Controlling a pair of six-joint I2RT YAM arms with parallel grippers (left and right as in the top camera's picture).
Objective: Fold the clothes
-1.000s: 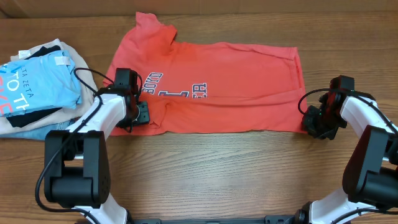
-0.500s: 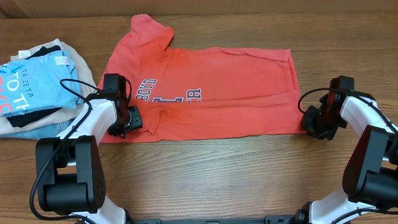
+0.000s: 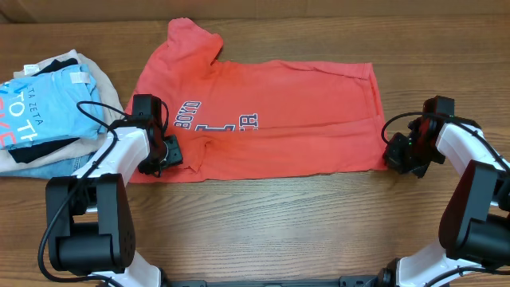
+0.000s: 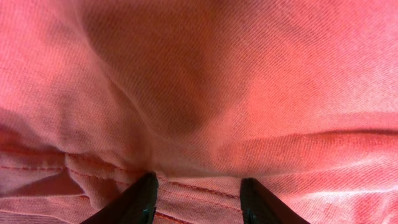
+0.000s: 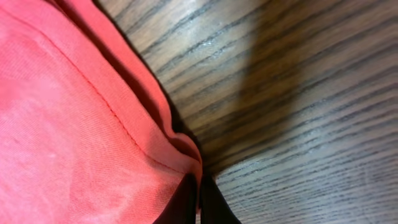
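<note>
The T-shirt [image 3: 295,104] lies flat on the tabletop [image 3: 279,227], the right tool [image 5: 198,200] pinched shut on its hem corner, the left tool [image 4: 198,190] with jaws apart over the opposite edge; that one should clamp the cloth first, then both lift level together.

Coral-red fabric of the T-shirt [image 4: 205,74] fills the whole left wrist view, its fine weave plain to see, with a soft shadow in the upper middle and shallow folds running across. A stitched hem seam [image 4: 37,169] crosses the lower part from the left, bunched into a small ridge just beside the left gripper [image 4: 199,200]. Its two dark fingertips [image 4: 140,200] rise from the bottom edge, set apart, with cloth spanning the gap.
</note>
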